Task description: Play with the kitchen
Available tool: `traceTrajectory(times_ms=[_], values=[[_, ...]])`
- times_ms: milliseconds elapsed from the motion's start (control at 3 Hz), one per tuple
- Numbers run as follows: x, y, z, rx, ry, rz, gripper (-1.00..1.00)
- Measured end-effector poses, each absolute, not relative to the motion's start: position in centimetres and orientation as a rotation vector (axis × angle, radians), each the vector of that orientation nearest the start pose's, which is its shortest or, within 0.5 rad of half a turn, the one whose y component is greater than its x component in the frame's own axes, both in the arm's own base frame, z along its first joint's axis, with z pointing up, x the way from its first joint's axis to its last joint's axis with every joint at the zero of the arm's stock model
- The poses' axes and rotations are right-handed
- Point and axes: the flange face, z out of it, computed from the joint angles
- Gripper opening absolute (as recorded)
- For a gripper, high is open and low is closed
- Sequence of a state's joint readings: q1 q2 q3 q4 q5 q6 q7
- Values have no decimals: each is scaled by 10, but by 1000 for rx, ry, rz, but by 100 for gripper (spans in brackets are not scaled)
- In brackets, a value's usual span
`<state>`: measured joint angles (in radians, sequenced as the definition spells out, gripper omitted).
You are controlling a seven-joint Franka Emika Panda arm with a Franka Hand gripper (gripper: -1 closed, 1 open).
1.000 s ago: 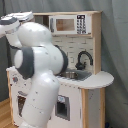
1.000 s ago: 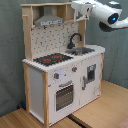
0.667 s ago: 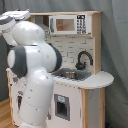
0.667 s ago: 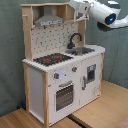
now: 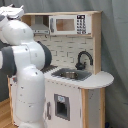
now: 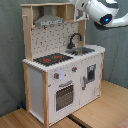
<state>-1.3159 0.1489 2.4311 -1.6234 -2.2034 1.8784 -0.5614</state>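
Observation:
The kitchen (image 6: 60,75) is a toy of white panels and light wood and shows in both exterior views. It has a red-ringed black hob (image 6: 52,59), a grey sink (image 5: 70,75), a black tap (image 5: 83,59), an oven door (image 6: 64,95), a tile-patterned back and a hood (image 6: 49,20). A microwave (image 5: 67,24) sits on the upper shelf. My white arm (image 5: 25,60) fills the first exterior view's left. In the second exterior view my gripper (image 6: 79,7) hangs high by the kitchen's top right corner, touching nothing that I can see.
The kitchen (image 5: 85,95) stands on a wooden floor (image 6: 100,110) before a grey curtain (image 6: 12,50). My arm's base (image 5: 27,105) stands close to the kitchen's front on the first exterior view's left.
My arm has risen and swung a little toward the first exterior view's left. Nothing on the kitchen has moved.

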Motion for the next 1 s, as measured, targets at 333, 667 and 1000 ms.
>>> traceTrajectory(times_ms=[333,667,1000], values=[[325,450,810,566,850,739,100],[323,457,809,619,770,791,100],[325,460,802,682,687,846,100]])
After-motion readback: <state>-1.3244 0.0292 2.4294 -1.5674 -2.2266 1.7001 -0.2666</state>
